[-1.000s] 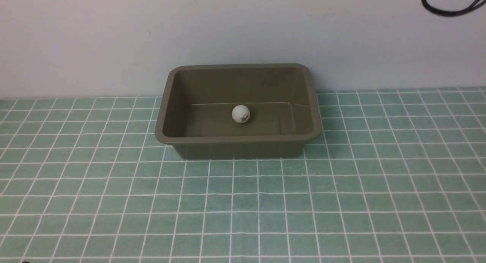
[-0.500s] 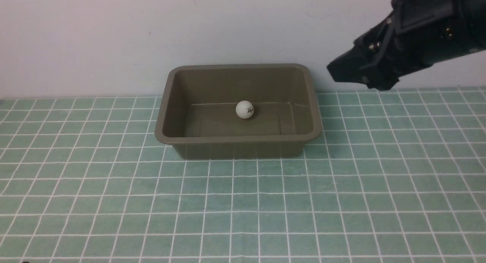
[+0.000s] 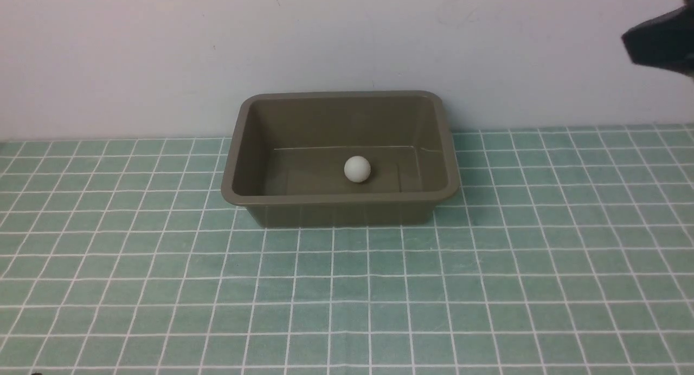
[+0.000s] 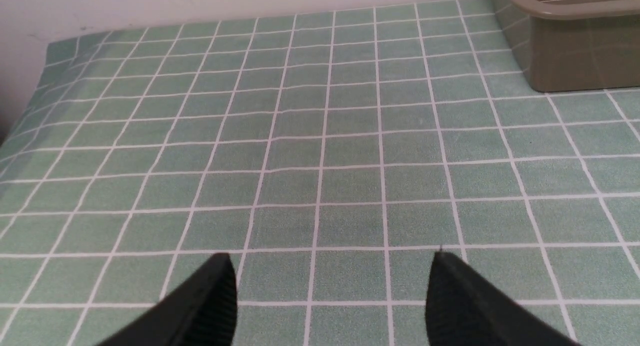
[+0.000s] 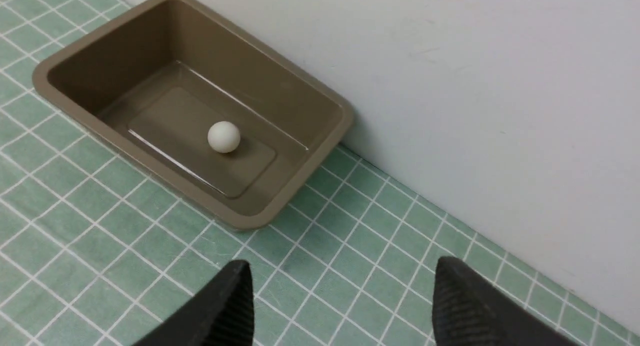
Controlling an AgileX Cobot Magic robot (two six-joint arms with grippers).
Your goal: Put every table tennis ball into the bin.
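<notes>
Right jaws: the right gripper [image 5: 342, 266] holds its two black ribbed fingers [image 5: 225, 311] spread wide, with nothing between them; only the green tiled surface [image 5: 100, 246] shows through the gap.
Right gripper position: raised in the air to the right of the bin [image 3: 336, 200], near the wall [image 3: 162, 55]. In the front view only a dark, blurred part of it shows at the upper right edge.
Left jaws: the left gripper [image 4: 331, 258] is also spread wide and empty, with bare tiles between the tips.
Left gripper position: low over the surface, well to the left of the bin, and out of the front view. Its own camera catches one corner of the bin.
Table tennis ball [image 3: 357, 169]: white, lying on the bin's floor a little right of the middle, apart from all four walls and touched by neither gripper.
Bin: olive-brown, rectangular, with rounded corners and a flared rim. It stands upright with its long back side at the wall; whether they touch cannot be told.
Surface: green squares divided by white lines.
Wall: plain and pale, running behind the bin.
</notes>
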